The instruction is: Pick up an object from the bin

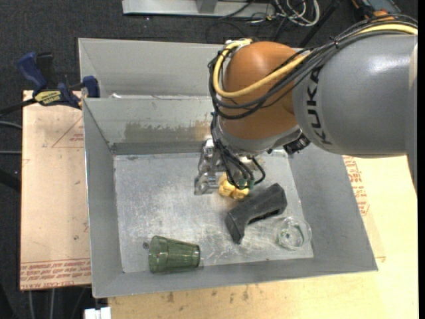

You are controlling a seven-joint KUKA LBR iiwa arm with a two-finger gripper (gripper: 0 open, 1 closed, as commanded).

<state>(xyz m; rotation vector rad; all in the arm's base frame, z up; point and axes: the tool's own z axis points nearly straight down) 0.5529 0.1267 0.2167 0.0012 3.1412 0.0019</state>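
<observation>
The claw (207, 178) hangs low in the bin (99, 191); I cannot tell whether it is spread or closed. A small yellow lump (231, 190) lies just beside it, with a dark grey angled block (257, 210) next to that and a clear round piece (292, 234) farther off. A green cup (174, 254) lies tipped over, well apart.

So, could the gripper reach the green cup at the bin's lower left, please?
Probably yes. The green cup lies alone, nothing on or against it. The gripper hangs over the middle of the bin beside a small yellow thing, with nothing between it and the cup.
</observation>
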